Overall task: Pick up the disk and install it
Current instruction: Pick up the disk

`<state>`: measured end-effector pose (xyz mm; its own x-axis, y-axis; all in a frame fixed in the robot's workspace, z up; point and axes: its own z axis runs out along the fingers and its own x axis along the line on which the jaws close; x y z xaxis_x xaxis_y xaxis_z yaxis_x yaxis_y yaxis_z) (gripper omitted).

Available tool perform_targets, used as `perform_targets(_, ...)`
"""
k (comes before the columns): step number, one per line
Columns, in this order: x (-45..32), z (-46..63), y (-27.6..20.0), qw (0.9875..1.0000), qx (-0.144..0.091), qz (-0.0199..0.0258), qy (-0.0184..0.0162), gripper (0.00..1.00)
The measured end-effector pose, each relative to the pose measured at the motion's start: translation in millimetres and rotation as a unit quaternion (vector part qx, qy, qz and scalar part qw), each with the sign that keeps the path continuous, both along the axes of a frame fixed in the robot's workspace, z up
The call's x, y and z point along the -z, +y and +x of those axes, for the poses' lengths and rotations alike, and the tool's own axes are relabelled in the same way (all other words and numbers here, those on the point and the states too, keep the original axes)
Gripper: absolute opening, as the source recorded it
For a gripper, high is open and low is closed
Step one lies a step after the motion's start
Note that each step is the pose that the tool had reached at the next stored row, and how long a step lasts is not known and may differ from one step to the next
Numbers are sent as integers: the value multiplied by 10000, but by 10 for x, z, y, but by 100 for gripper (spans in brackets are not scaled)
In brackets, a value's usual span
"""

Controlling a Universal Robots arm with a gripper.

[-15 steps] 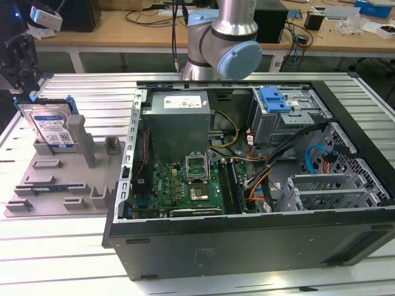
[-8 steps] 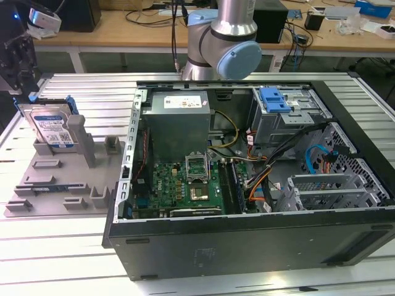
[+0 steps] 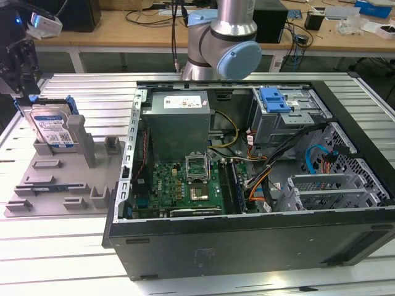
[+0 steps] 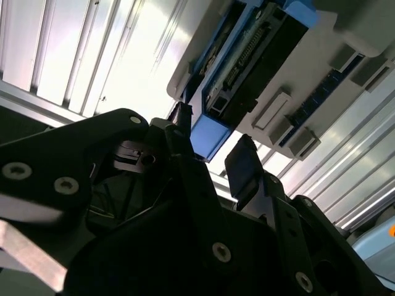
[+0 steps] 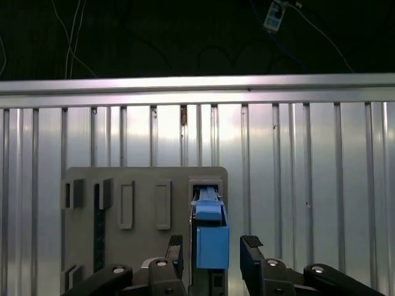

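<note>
The disk stands on edge in a slot of the grey holder at the exterior view's left, silver with a white-and-blue label and a blue bracket. My gripper hangs just above its upper far corner. In the first wrist view the disk's blue bracket end lies between my two black fingers, with a gap on each side. The second wrist view shows the same blue end between the fingertips. The gripper is open and holds nothing.
The open computer case fills the middle and the exterior view's right, with motherboard, power supply and a drive cage with a blue bracket. The arm's base stands behind the case. The grooved aluminium table lies under everything.
</note>
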<state>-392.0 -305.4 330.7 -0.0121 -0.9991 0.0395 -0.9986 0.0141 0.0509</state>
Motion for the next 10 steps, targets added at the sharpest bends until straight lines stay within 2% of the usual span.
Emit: perform_targets(10,88,0,-1,10000,0,0,0,50)
